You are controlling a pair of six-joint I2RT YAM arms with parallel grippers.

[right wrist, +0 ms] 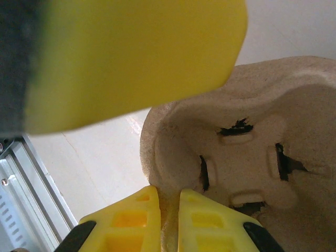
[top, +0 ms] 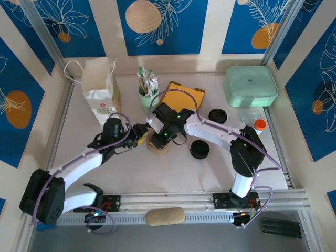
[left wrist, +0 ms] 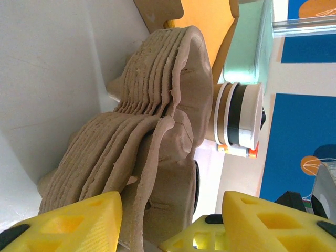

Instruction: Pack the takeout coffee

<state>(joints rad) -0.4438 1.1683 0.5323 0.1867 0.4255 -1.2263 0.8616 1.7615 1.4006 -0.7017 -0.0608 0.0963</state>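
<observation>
At mid-table: carrier stack (top: 157,143) between two grippers.
Right gripper (right wrist: 169,218) pinches its rim; left gripper (left wrist: 170,212) straddles it, jaws apart; cup (left wrist: 239,118) just beyond.

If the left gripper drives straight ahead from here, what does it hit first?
The stack of pulp cup carriers, whose edge sits between the left gripper's fingers; the paper cup seems to stand behind it.

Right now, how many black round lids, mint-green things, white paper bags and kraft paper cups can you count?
Black round lids: 2
Mint-green things: 2 (cup of utensils, lidded box)
White paper bag: 1
Kraft paper cup: 1
Total: 6
</observation>
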